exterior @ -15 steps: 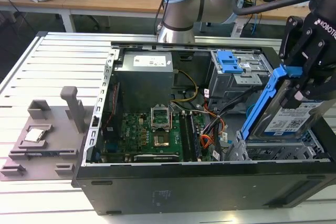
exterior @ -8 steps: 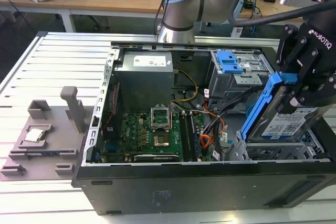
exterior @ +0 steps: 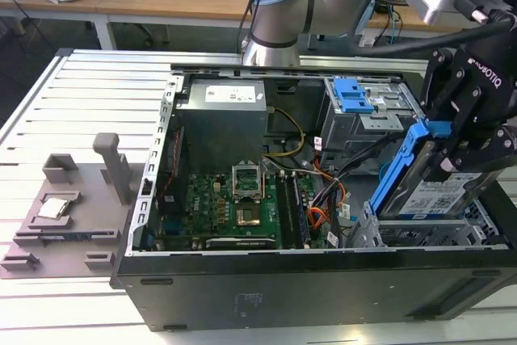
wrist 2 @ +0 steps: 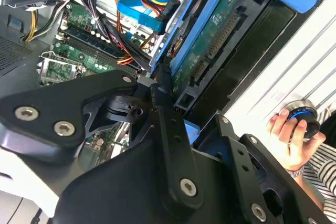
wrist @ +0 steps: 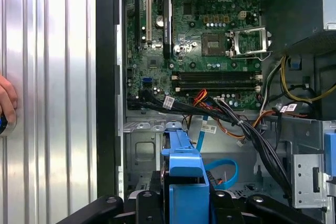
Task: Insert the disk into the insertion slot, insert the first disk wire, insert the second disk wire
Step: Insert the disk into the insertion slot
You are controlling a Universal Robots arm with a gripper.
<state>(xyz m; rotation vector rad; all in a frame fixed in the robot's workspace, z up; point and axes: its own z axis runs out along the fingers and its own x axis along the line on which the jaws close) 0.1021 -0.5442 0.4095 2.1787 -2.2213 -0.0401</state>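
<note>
My black gripper (exterior: 447, 155) is shut on the disk (exterior: 440, 195), a silver drive with a white-and-blue label in a bright blue carrier. I hold it tilted on edge at the exterior view's right, its lower end just above the insertion slot (exterior: 408, 237), the silver perforated cage in the case's front corner. In the second wrist view the disk's green underside (wrist 2: 210, 32) sits between black fingers (wrist 2: 160, 95). The first wrist view shows the blue carrier (wrist: 184, 163) over the cage (wrist: 139, 150). A blue flat cable (wrist: 223, 174) lies loose in the cage.
The open computer case (exterior: 242, 280) lies on a slatted metal table (exterior: 89, 103). A grey cage with a blue latch (exterior: 353, 96) stands behind the slot. Cable bundles (wrist: 231, 116) cross near the motherboard (exterior: 234, 208). A person's hand (wrist 2: 289, 135) holds a black-and-blue knob beside the case.
</note>
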